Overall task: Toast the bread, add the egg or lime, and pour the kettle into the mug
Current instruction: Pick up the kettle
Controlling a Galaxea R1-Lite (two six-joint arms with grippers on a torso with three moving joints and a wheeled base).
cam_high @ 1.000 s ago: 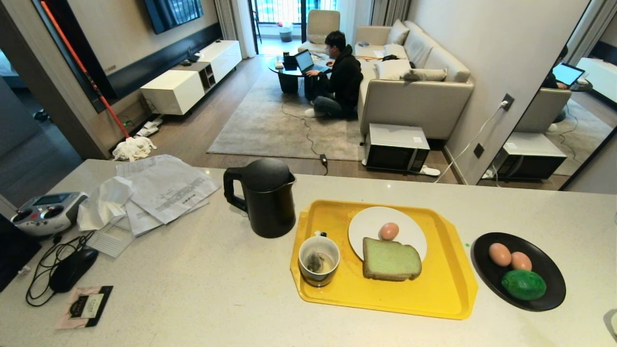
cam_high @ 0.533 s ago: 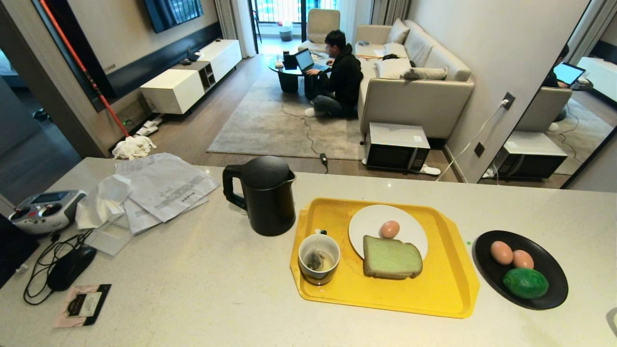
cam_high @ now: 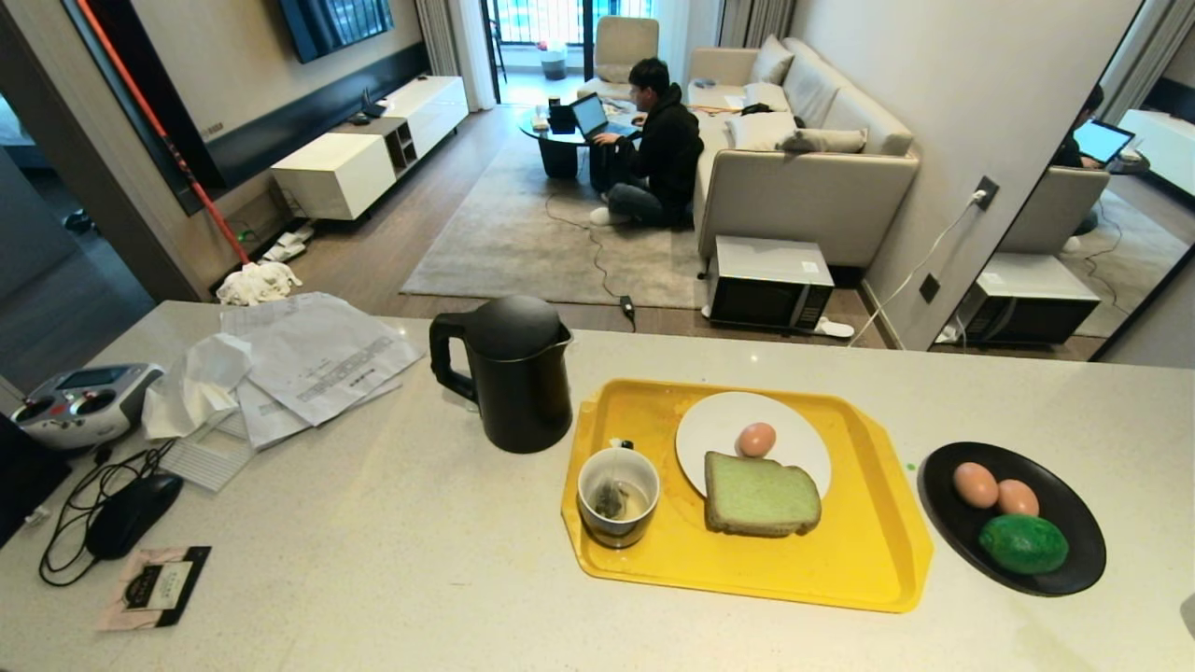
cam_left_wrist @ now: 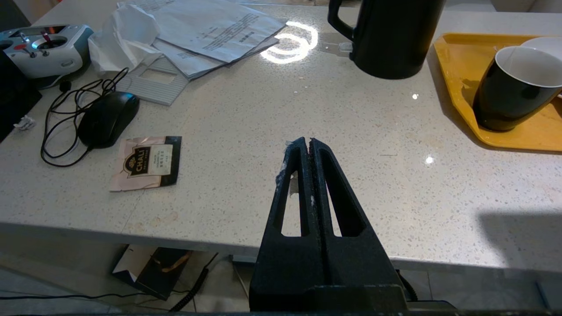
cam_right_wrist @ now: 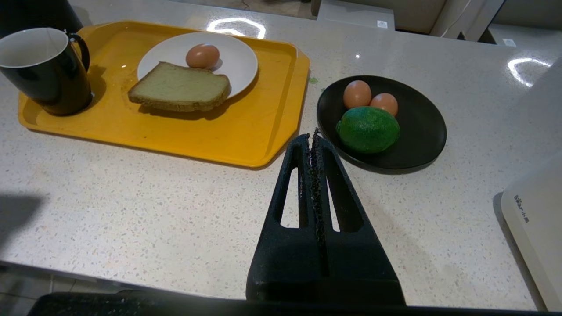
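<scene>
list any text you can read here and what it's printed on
"CHALI": on the tea sachet lying on the counter by the mouse; its smaller lines are too small to read.
Papers: printed lines, too small to read.
White appliance: a short dark marking, unreadable.

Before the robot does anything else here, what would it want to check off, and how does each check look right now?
1. Bread out on the white plate, partly over its rim: ok.
2. One egg on that plate, beside the bread: ok.
3. Tea bag in the mug, mug upright on the yellow tray: ok. Whether water has been poured: cannot tell.
4. Kettle upright on the counter, lid on, beside the tray: ok.
5. Left gripper and right gripper holding nothing, jaws shut: ok.
6. Lime and two spare eggs still in the black dish: ok.
</scene>
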